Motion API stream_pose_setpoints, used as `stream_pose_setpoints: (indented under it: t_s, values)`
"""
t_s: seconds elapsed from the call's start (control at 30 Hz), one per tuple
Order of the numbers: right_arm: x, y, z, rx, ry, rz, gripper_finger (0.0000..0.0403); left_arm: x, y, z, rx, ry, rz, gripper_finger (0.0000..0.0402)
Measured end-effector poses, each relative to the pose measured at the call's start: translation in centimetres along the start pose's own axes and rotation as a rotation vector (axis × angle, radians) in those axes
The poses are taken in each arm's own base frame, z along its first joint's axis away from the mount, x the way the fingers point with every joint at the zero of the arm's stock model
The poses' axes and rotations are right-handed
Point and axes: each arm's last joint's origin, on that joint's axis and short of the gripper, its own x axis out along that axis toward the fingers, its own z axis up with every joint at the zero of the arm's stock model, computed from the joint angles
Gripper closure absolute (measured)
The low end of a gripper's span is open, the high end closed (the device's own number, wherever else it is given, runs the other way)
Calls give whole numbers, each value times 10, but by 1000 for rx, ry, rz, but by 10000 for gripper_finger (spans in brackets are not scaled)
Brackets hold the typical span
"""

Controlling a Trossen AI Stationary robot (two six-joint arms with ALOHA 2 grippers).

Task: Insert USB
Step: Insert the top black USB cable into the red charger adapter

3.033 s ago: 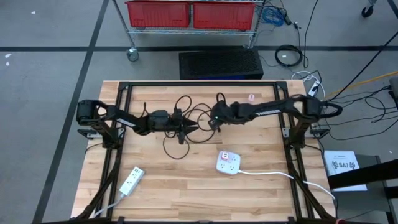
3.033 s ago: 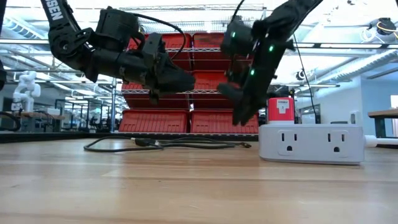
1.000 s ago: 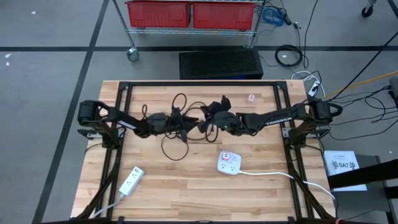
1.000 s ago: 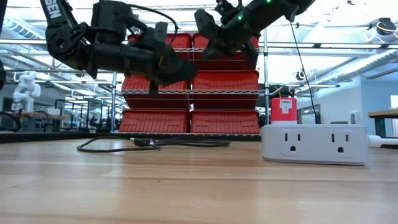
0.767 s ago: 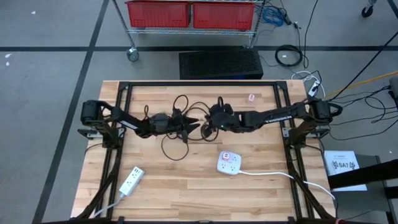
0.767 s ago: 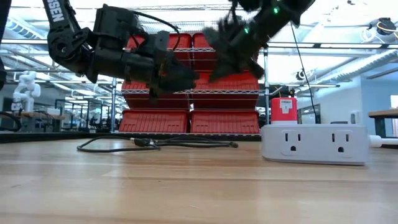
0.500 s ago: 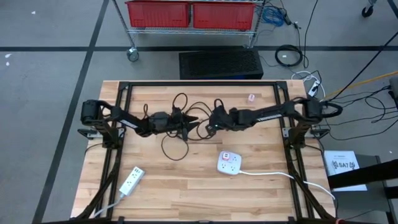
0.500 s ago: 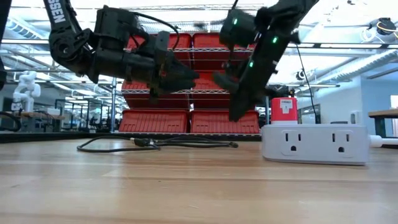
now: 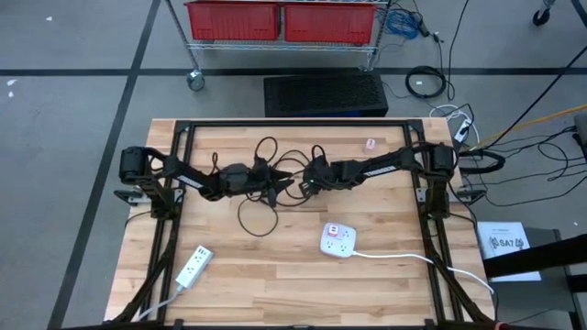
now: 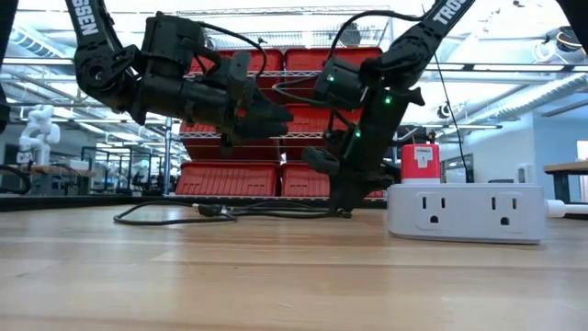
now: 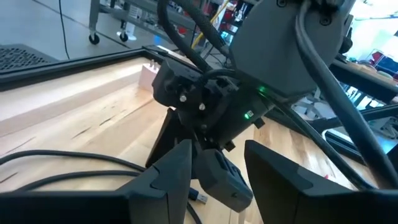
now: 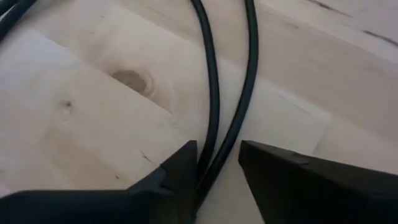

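Observation:
A black cable (image 9: 261,197) lies in loose loops on the wooden table. My right gripper (image 10: 333,198) points steeply down at it, fingertips just above the table. It is open, and two cable strands (image 12: 211,93) run between its fingers; I cannot tell if they touch. A small metal-tipped plug (image 11: 200,197) lies on the wood by those fingers. My left gripper (image 10: 280,115) hovers open and nearly level above the cable, close to the left of the right gripper (image 9: 305,186), with nothing held. A white power strip (image 9: 337,240) carrying a red adapter (image 10: 418,164) lies nearer the front.
A second white power strip (image 9: 193,266) lies near the front left corner. A small pink-and-white block (image 9: 371,144) sits at the far side. The black frame (image 9: 293,124) rims the table. Bare wood lies between the cable and the front edge.
My right gripper has come down from high above the table onto the cable, tipping from near level to steeply downward, and it now stands over two strands. The cable has stayed in place.

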Motion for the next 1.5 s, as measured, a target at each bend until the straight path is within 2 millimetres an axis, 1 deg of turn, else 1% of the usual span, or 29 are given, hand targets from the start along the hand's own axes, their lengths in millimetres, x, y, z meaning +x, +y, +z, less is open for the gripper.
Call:
stream_pose_setpoints:
  t_s: [0.07,0.17,0.23,0.37,0.53,0.67,0.83,0.9,1.0,1.13,1.37,1.5]
  values:
    - [1,0,0,-16,-4,-5,318,0,0,0,0,3,1,246]
    - [-4,3,-1,-48,-36,-11,374,0,0,-1,0,10,4,246]
    - [-8,6,-2,-75,-70,-20,391,0,0,-1,1,12,5,246]
    - [-17,9,-3,-102,-96,-10,393,0,1,-2,8,24,8,246]
    - [-37,16,2,-109,-195,5,400,0,3,-7,28,76,22,246]
    - [-54,24,9,-93,-316,36,401,-1,3,-9,30,94,22,246]
    - [-73,37,14,-89,-458,106,402,-1,-5,-11,33,96,-4,246]
    - [-79,44,14,-110,-503,147,402,-1,-7,-11,36,81,13,246]
    - [-86,53,9,-153,-537,183,403,-1,-11,-6,33,10,12,246]
    - [-91,60,-1,-191,-555,174,403,-2,-16,4,22,-93,-32,246]
    - [-102,70,-12,-240,-637,153,401,0,-12,-1,-30,-75,12,246]
    - [-112,79,-18,-283,-716,145,401,1,-15,-3,-28,-95,-14,246]
